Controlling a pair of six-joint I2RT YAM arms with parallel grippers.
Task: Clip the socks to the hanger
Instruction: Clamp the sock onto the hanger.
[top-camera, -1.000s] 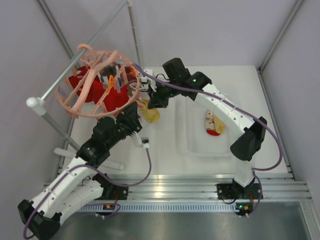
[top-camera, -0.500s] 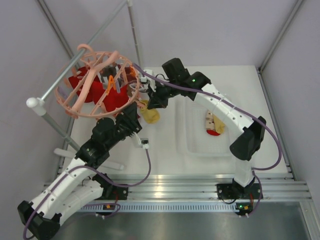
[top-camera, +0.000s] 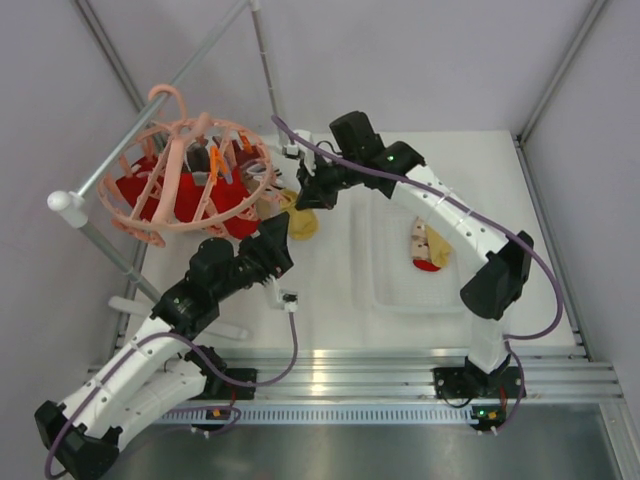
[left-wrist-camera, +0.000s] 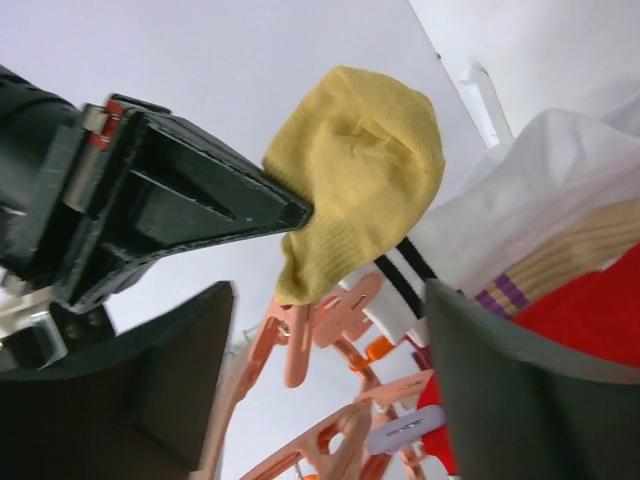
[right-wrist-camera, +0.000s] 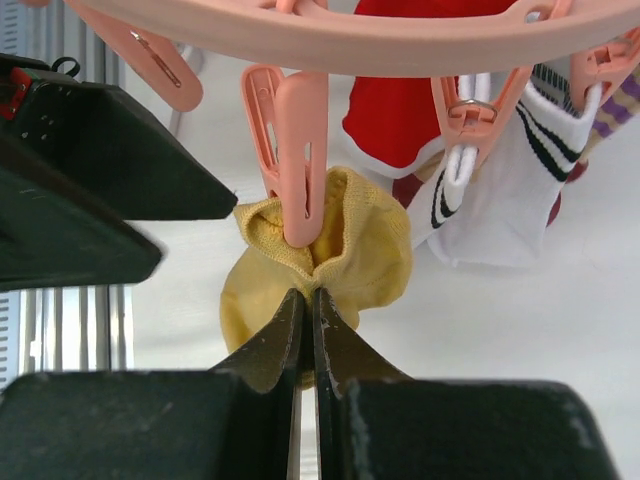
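The peach-pink hanger (top-camera: 160, 190) hangs from the grey rail at the back left, with red socks (top-camera: 215, 205) and a white black-striped sock (right-wrist-camera: 500, 200) clipped under it. A mustard yellow sock (right-wrist-camera: 350, 250) hangs from a peach clip (right-wrist-camera: 298, 160) at the ring's near edge. My right gripper (right-wrist-camera: 308, 298) is shut on this sock's cuff just below the clip. My left gripper (left-wrist-camera: 325, 292) is open, its fingers (left-wrist-camera: 170, 390) standing on either side of the same clip (left-wrist-camera: 300, 345) without touching it. In the top view both grippers meet at the yellow sock (top-camera: 303, 225).
A clear shallow tray (top-camera: 385, 290) lies on the white table to the right, with a red-and-beige sock (top-camera: 428, 248) in it. The grey rail (top-camera: 150, 120) and its white-capped end (top-camera: 62, 203) cross the back left. Walls close in at the back, left and right.
My left gripper has opened and let go of the clip, which now grips the yellow sock. The hanger has swung a little to the left. My right gripper stays shut on the sock.
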